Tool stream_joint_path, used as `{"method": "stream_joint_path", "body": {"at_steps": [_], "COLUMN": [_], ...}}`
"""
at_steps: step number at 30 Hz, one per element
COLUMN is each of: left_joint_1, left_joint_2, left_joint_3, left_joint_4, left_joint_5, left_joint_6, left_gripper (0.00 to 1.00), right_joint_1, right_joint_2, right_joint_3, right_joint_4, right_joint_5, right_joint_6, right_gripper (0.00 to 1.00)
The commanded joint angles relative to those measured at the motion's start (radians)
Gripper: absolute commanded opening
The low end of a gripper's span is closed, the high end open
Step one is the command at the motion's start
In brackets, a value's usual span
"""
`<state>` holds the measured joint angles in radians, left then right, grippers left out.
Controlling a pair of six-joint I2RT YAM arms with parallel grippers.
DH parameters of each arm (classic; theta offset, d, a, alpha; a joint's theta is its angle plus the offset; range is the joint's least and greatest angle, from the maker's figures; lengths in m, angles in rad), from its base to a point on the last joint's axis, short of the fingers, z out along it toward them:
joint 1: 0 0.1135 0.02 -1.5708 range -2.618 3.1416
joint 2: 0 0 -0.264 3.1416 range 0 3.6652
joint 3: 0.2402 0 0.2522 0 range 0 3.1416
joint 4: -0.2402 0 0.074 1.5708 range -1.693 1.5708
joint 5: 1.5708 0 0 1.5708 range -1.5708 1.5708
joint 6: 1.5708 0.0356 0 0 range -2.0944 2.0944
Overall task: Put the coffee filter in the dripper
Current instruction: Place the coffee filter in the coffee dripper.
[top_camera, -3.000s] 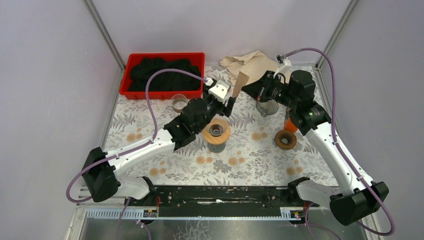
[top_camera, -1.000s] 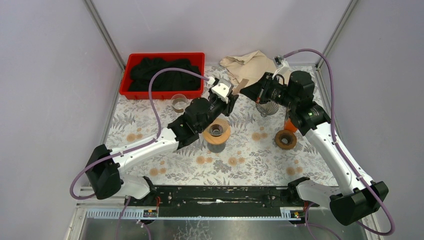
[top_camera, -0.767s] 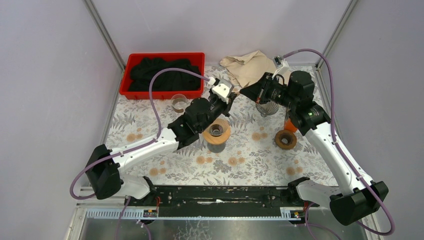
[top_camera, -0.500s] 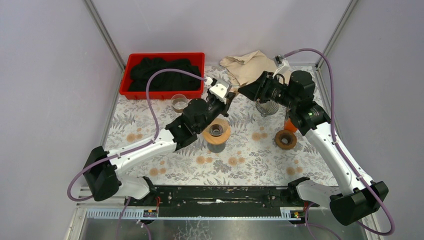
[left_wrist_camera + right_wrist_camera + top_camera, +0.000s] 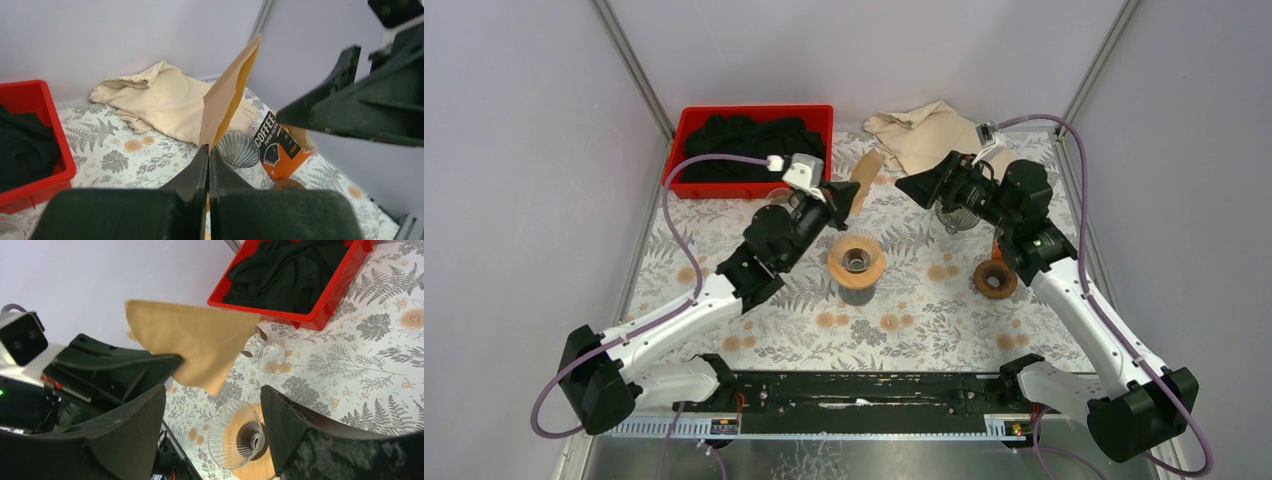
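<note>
Here, "COFFEE" box, filter in left gripper

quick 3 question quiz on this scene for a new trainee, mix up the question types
1. True or false: the left end effector is shut on the coffee filter.
2. The right end effector is: A) open, holding nothing B) shut on the filter C) shut on a cup
3. Short answer: is the filter inside the wooden-collared dripper?

Key: 1 true; 2 A; 3 no, it is held in the air, away from the dripper.
</note>
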<state>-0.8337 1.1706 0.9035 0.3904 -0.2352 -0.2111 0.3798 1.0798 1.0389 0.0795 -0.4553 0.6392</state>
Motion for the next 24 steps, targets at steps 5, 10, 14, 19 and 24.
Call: {"method": "stream_joint_path", "body": {"at_steps": [5,10,14,19,24], "left_joint_1": [0.130,0.199,0.227,0.230,0.229], "left_joint_2": [-0.093,-0.112,-0.099,-0.087,-0.082], "left_joint_3": [-0.108,-0.162,-0.195,-0.220,-0.231], "left_joint_4": [0.164,0.243,0.326,0.400,0.411], "left_joint_5": [0.142,0.214,0.254,0.275,0.287], "left_joint_6": [-0.337,-0.518,-0.646,-0.751,-0.840], "left_gripper": [0.02,0.02,0.01,0.00,0.00], "right_joint_1": [0.007,0.008,0.012,0.016,0.020], "right_joint_2": [0.032,0.086,0.129,0.175,0.231], "right_joint_3": [-0.131,-0.163,-0.168,-0.174,-0.175], "right_joint_4": [0.372,0.508,0.591,0.698,0.811], "right_joint_5": [-0.095,-0.142,-0.164,-0.180,-0.191], "right_joint_6": [0.149,0.213,0.264,0.333,0.408], "right_gripper": [0.81,0.84,0.84,0.82,0.77]}}
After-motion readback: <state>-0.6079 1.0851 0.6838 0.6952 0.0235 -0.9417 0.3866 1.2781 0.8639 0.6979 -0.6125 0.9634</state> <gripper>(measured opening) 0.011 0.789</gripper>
